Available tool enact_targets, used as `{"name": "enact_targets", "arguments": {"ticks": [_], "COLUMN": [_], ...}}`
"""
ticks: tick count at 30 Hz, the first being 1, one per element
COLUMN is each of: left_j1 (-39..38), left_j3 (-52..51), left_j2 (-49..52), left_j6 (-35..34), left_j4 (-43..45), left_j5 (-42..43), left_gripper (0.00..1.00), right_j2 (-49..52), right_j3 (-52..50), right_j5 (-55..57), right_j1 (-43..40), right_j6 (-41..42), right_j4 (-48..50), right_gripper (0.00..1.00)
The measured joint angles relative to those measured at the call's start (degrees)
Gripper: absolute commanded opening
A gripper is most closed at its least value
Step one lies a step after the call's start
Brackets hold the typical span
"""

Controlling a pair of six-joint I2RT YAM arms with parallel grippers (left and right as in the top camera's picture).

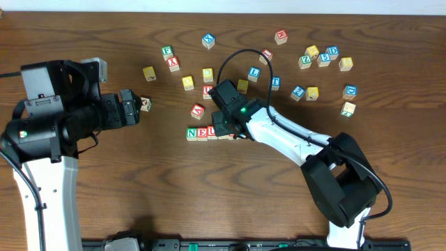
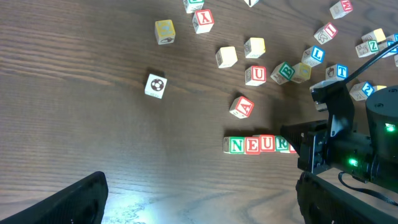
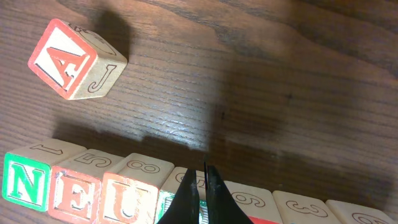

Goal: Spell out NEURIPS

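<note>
The row point(image 2: 258, 145) lies mid-tabletop point(image 1: 125, 202), reading N point(image 2: 237, 145), E point(image 2: 252, 145), U point(image 2: 267, 144), R point(image 2: 282, 145). Three more cubes point(image 3: 298, 208) follow, their letters hidden. The right claw point(image 3: 200, 169), pinched together on nothing, hangs over R, so the spelling looks at its finishing or tidying step. The left claw point(image 1: 136, 107) stands apart, well off. Next move: lift straight up without nudging the row.

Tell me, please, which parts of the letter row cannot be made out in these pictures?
- Overhead: the row beyond U is covered by the right gripper.
- Left wrist: everything after R sits behind the right arm.
- Right wrist: the shut fingers hide the fourth cube's letter; the bottom edge cuts off later cubes' letter faces.
</note>
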Motion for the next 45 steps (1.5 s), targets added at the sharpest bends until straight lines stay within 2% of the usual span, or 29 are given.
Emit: {"name": "enact_targets", "arguments": {"ticks": [30,39,45], "left_j1": [0.0,0.0,0.0], "left_j3": [0.0,0.0,0.0], "left_j2": [0.0,0.0,0.0], "left_j6": [0.0,0.0,0.0], "left_j4": [0.0,0.0,0.0], "left_j5": [0.0,0.0,0.0], "left_gripper": [0.95,0.95,0.95], "right_j2": [0.0,0.0,0.0], "right_j3": [0.0,-0.1,-0.1], "right_j5": [1.4,5.2,3.2], "right_j1": [0.2,0.0,-0.9], "right_j6": [1.1,-0.8,-4.1], "right_j4": [0.0,7.3,7.7], "right_gripper": [0.01,0.01,0.01]}}
